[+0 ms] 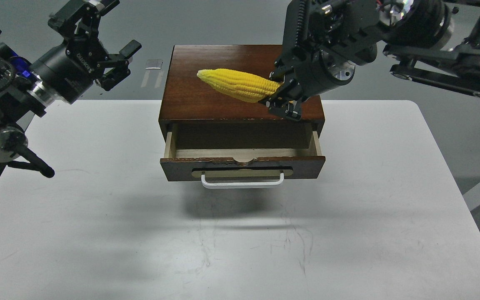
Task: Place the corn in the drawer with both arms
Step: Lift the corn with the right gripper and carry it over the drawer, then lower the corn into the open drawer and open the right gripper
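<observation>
The yellow corn (240, 85) is held in the air above the reddish-brown wooden box (206, 100), lying crosswise with its pointed tip to the left. My right gripper (283, 98) is shut on the corn's thick right end, over the box's front right part. The drawer (242, 160) is pulled partly open below the corn, with pale wood inside, a dark front and a white bar handle (242, 183). My left gripper (113, 39) is open and empty, raised to the left of the box beyond the table's back edge.
The box stands at the back middle of a white table (98, 233). The right arm's thick black links (440, 46) reach in from the upper right. The left arm's links (2, 137) hang over the table's left edge.
</observation>
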{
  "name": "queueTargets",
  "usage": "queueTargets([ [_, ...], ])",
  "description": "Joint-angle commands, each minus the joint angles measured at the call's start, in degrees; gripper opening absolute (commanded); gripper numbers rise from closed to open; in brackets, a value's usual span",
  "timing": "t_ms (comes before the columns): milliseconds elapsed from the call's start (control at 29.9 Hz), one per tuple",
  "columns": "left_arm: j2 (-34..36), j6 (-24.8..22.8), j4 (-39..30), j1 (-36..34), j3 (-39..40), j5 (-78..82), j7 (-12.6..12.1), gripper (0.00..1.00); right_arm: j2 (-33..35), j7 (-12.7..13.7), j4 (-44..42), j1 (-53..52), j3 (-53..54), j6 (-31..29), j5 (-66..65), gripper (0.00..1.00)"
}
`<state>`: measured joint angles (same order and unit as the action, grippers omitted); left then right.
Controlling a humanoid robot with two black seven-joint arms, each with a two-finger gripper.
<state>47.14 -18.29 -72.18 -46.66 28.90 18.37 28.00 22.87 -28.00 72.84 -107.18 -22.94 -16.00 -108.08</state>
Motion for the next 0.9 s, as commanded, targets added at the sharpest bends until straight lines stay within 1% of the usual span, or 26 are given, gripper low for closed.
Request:
queueTargets([
  [0, 0.32, -0.08, -0.15, -0.01, 0.02, 0.00, 0.00, 0.98, -2.04, 0.00, 0.20, 0.40, -2.72, 2.99, -3.53, 0.00],
  [100, 1.38, -0.16, -0.77, -0.01, 0.02, -0.09, 0.00, 0.98, -3.45, 0.00, 0.11, 1.01, -3.34, 3.25, -3.71, 0.00],
  [568, 1.73, -0.16, -0.95, -0.01, 0.02, -0.26, 0.00, 0.98, -3.71, 0.00, -0.06, 5.14, -4.75, 2.64, -3.63, 0.00],
  [635, 1.82, -0.16, -0.95, -0.01, 0.02, -0.26, 0.00, 0.98, -3.80, 0.00, -0.06, 5.32, -4.75, 2.55, -3.63, 0.06],
  [768, 1.91, -0.16, -0.95, -0.01, 0.02, -0.26, 0.00, 0.98, -4.07, 0.00, -0.24, 5.41, -4.75, 2.55, -3.54, 0.11],
  [835, 1.91, -0.16, -0.95, -0.01, 0.02, -0.26, 0.00, 0.98, -4.07, 0.00, -0.24, 5.49, -4.75, 2.55, -3.54, 0.15],
  [869, 1.91, -0.16, -0.95, 0.08, 0.02, -0.26, 0.00, 0.98, -4.15, 0.00, -0.24, 5.58, -4.75, 2.55, -3.54, 0.21],
])
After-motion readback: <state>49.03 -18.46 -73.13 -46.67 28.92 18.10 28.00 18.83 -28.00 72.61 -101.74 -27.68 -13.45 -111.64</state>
